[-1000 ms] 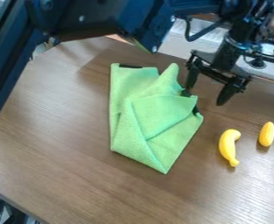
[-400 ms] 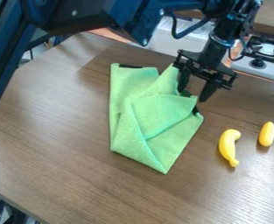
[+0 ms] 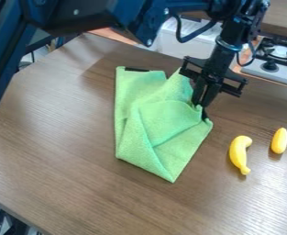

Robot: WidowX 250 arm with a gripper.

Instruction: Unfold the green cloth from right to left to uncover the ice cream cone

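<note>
The desk (image 3: 59, 137) is brown, with lines of wood on it, and a stove (image 3: 279, 54) with round knobs (image 3: 269, 66) is past its far edge, at the top right. A green cloth (image 3: 161, 121) is near the middle of the desk. It is folded in a messy way, and its bottom comes to a point. A small black strip (image 3: 136, 69) is on its top left edge. The big black arm (image 3: 90, 17) comes in from the top left. The claw (image 3: 201, 104) hangs down at the right side of the cloth. It is pinched together on the cloth, and the cloth bunches up there. To the right of the cloth, well apart from it, is a yellow banana (image 3: 238, 153). A smaller yellow toy (image 3: 279, 141) is near the banana, on its right.
</note>
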